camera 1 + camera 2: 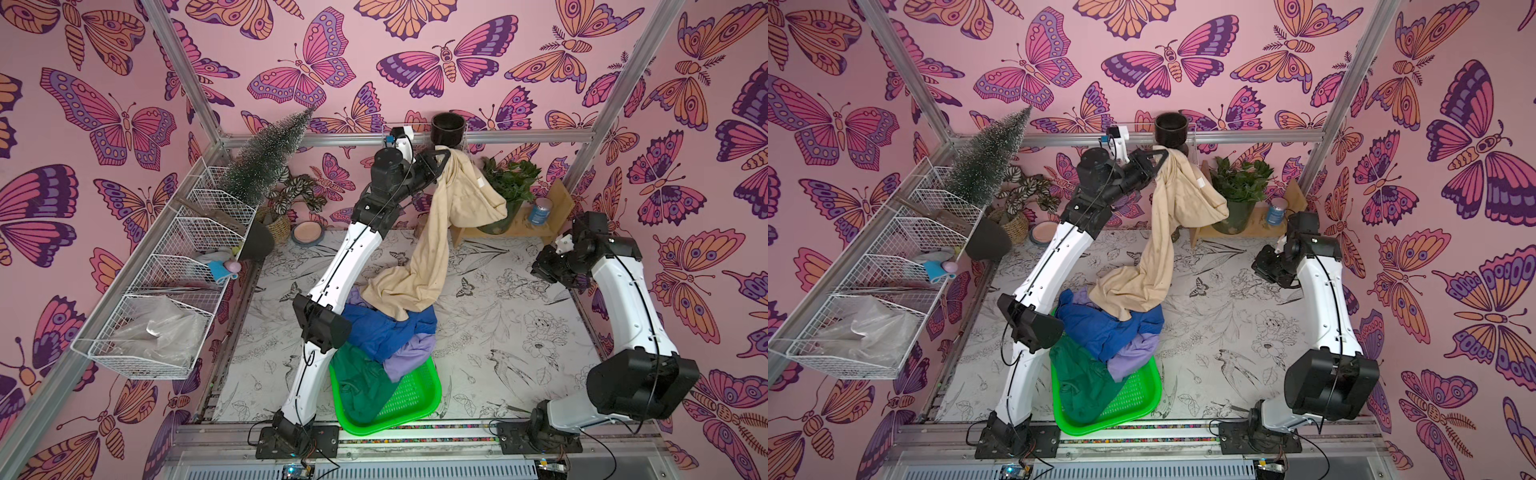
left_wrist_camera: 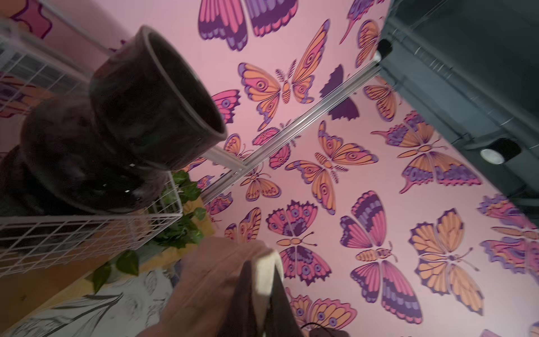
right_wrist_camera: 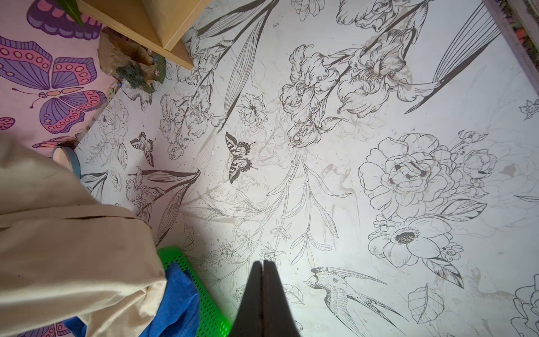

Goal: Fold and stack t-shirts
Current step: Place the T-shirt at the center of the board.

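Bright even light, soft shadows; left wrist view smeared, beige t-shirt (image 2: 210, 280) perhaps defocused.

Mostly buried under royal blue t-shirt (image 1: 386, 328): lavender t-shirt (image 1: 409, 357). Blurred and edge-cropped in left wrist view: beige t-shirt (image 2: 218, 291).

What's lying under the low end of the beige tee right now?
The low end of the beige t-shirt rests on the royal blue t-shirt; beneath show the lavender t-shirt and dark green t-shirt, in the green basket. Anything deeper in the pile is hidden.
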Tool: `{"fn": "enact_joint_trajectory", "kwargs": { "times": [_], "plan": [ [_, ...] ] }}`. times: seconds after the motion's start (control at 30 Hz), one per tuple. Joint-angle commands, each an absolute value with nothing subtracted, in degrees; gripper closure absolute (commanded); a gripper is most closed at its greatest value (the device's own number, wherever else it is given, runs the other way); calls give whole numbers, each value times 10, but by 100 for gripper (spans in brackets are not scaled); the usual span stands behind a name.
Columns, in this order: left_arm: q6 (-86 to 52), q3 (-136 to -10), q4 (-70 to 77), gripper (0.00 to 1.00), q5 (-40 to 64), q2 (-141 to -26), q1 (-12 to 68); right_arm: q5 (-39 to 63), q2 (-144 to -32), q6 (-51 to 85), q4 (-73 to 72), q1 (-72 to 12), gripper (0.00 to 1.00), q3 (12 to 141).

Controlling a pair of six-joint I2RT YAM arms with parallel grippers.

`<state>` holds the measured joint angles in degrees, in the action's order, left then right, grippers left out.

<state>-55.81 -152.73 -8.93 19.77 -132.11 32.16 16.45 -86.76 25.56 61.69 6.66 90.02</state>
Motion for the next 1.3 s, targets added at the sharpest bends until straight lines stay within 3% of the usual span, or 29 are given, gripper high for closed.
{"fn": "enact_joint_trajectory", "kwargs": {
  "times": [0.0, 0.2, 0.33, 0.4, 0.57, 0.67, 0.73, 0.77, 0.9, 1.03, 1.2, 1.23, 1.27],
  "plan": [
    [-467, -1477, -171, 100, 206, -1351, 360, 149, -874, 260, 617, 64, 100, 903],
    [-424, -1328, -185, 100, 234, -1371, 398, 155, -889, 263, 621, 64, 100, 905],
    [-327, -1216, -246, 100, 158, -1332, 415, 145, -889, 264, 621, 64, 100, 901],
    [-267, -1160, -273, 100, 76, -1289, 429, 142, -892, 265, 620, 64, 99, 899],
    [-129, -999, -286, 100, -328, -1161, 502, 124, -895, 277, 621, 63, 81, 900],
    [-122, -944, -289, 100, -471, -1129, 532, 120, -914, 281, 626, 63, 67, 904],
    [-133, -911, -294, 82, -477, -1097, 545, 129, -916, 283, 624, 62, 62, 903],
    [-147, -900, -298, 78, -469, -1079, 548, 133, -918, 284, 622, 62, 59, 902],
    [-199, -889, -339, 63, -400, -1024, 548, 135, -924, 286, 621, 57, 53, 900],
    [-238, -895, -395, 57, -334, -987, 549, 144, -924, 289, 617, 50, 52, 899],
    [-339, -855, -506, 62, -336, -900, 550, 141, -932, 290, 622, 47, 53, 896],
    [-375, -830, -529, 72, -347, -872, 550, 140, -932, 289, 623, 47, 54, 895],
    [-403, -805, -544, 90, -352, -847, 549, 140, -933, 289, 622, 47, 55, 894]
  ]
}}
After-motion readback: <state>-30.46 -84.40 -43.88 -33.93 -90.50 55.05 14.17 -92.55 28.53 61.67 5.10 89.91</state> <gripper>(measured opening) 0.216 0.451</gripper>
